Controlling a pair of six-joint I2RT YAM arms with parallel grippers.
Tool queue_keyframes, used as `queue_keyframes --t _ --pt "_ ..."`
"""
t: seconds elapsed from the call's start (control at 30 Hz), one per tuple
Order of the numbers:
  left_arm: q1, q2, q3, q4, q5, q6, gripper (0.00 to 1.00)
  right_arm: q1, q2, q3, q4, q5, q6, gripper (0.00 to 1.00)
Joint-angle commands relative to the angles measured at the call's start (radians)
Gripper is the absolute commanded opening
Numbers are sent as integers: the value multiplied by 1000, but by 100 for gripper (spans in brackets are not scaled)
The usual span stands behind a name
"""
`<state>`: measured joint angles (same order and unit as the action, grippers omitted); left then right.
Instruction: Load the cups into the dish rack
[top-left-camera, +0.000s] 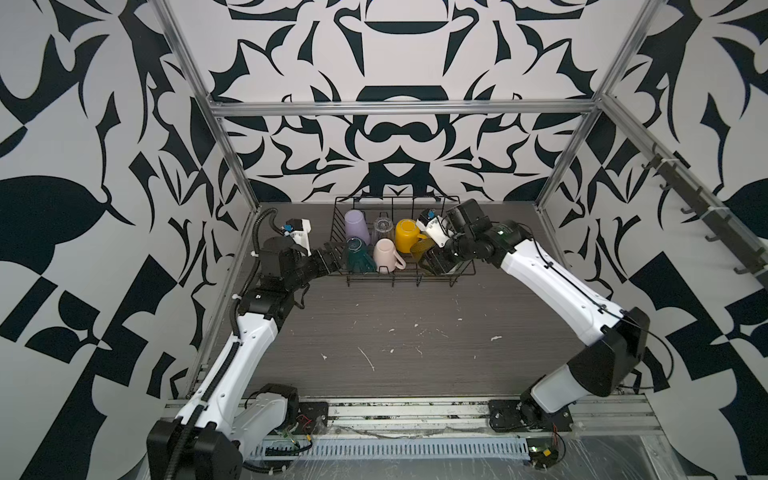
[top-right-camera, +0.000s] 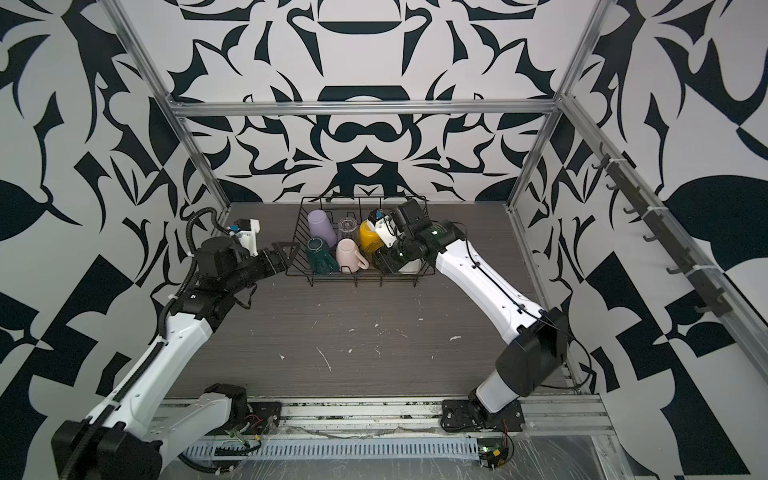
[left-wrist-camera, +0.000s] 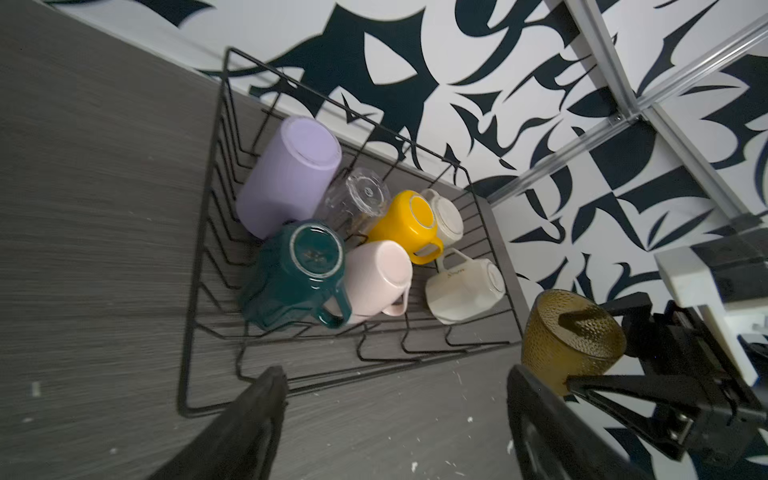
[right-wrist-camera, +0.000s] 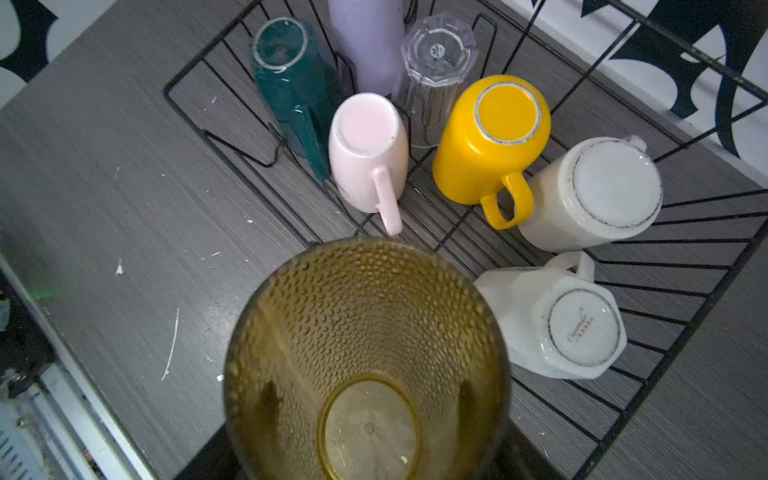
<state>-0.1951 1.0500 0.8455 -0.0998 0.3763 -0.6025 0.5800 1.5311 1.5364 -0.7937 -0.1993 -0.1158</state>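
Black fingers of the left gripper (left-wrist-camera: 392, 382) stand wide apart with nothing between them, just beside the left end of the black thin-wire dish rack (top-left-camera: 440, 275). Inside it, bases up, sit a tall lilac tumbler (top-left-camera: 357, 224), a dark green ribbed mug (top-left-camera: 359, 257), a clear faceted glass (top-left-camera: 383, 228), a pale pink mug (top-left-camera: 386, 255), a glossy yellow mug (top-left-camera: 407, 236), a cream mug (right-wrist-camera: 594, 195) and a white faceted mug (right-wrist-camera: 557, 320). Over the rack's right end, the right gripper (left-wrist-camera: 577, 353) clamps a dimpled, translucent olive glass (right-wrist-camera: 365, 353).

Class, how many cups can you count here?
8. In the dish rack: lilac tumbler, clear glass, yellow mug, cream mug, dark green mug, pink mug, white faceted mug. The right gripper holds the olive glass.
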Motion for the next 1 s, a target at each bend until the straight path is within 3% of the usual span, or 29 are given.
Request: queue_keyframes --t 0.0,0.17,0.47,0.97 --pt "3 46 47 57 223 -64 81 39 -58 -30 91 -60 -53 19" --pt "3 117 68 60 394 -92 73 118 -46 -26 57 -32 -117 15" --pt "-2 132 41 51 500 -97 71 194 3 2 36 0 -148 11" --pt "-101 198 52 -105 505 3 68 248 46 43 33 11 -176 11"
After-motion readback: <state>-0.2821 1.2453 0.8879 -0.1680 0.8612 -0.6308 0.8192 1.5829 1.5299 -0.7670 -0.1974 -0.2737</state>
